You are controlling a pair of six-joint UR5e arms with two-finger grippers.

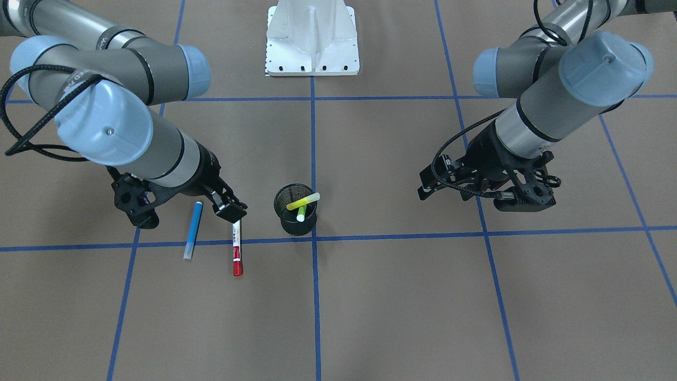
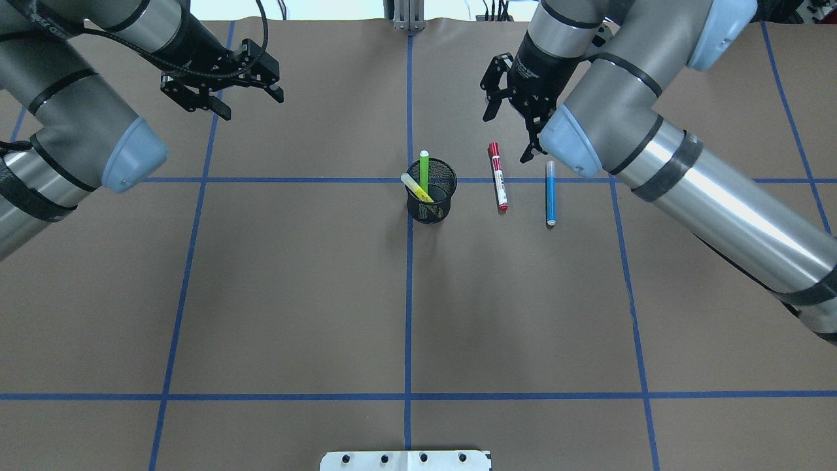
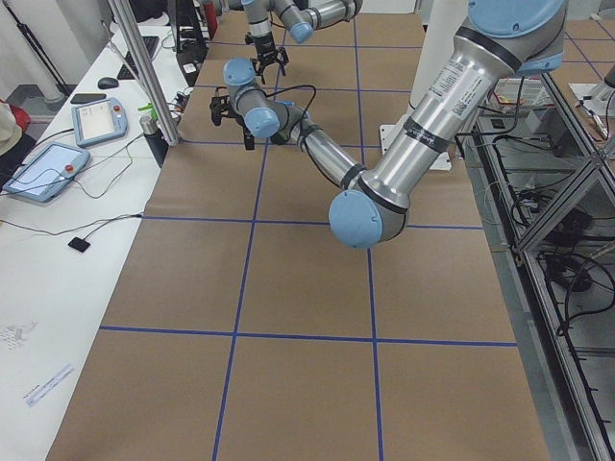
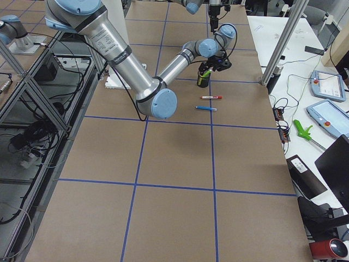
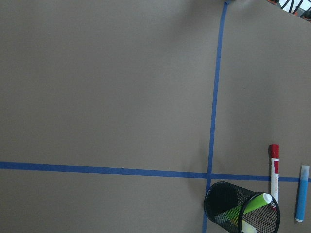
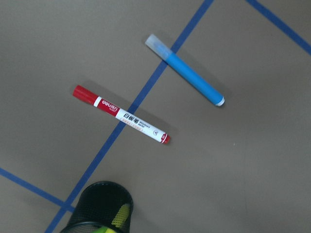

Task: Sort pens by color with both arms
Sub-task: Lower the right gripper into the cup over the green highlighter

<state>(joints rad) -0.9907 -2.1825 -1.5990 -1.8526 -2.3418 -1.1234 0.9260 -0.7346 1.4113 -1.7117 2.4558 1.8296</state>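
Brown counter (image 2: 294, 294), blue tape lines. White base (image 1: 312, 39) at robot's side. Black mesh cup (image 2: 435, 208) mid-counter; green pen (image 2: 424, 167), yellow pen (image 2: 412, 185) lean inside. Red-ended pen (image 2: 498, 178), blue pen (image 2: 550, 195) lie flat right of cup, apart. Right tool (image 2: 505, 136) spread wide, holds nothing, above their far ends. Left tool (image 2: 254, 108) spread too, holds nothing, far left.

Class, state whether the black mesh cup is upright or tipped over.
Upright: the mesh cup stands rim up, with the green marker and yellow marker leaning inside.
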